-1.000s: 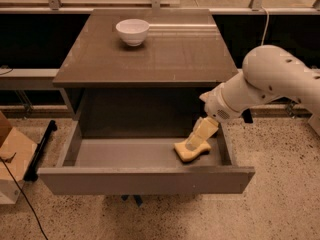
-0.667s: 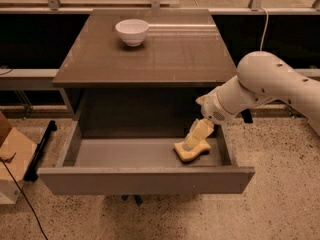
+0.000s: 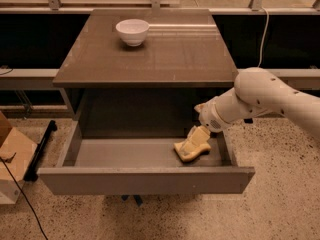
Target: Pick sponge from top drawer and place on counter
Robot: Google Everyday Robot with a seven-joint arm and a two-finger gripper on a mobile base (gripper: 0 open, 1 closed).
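Sponge (image 3: 186,154) is lying inside the top drawer (image 3: 145,181): you are seeing it on the grey drawer floor, at the right-hand end as the camera sees it, close behind the front panel and near the side wall. The drawer is standing pulled well out from under the counter (image 3: 165,59). Your gripper (image 3: 196,140) is reaching down into the drawer from the right of the picture, and its pale yellow tip is meeting the sponge's upper edge, overlapping it so that the two are blending in colour. The gripper is open, not closed on the sponge, and it does not have hold of anything. As far as the view shows, the sponge is sitting on the drawer floor. The white arm (image 3: 265,94) is bending in from the right edge, its rounded elbow hanging beside the counter's right front corner. Up on the counter, a white bowl (image 3: 132,31) is sitting near the back left. A cardboard box (image 3: 12,159) is standing on the speckled floor (image 3: 280,204) at the left.
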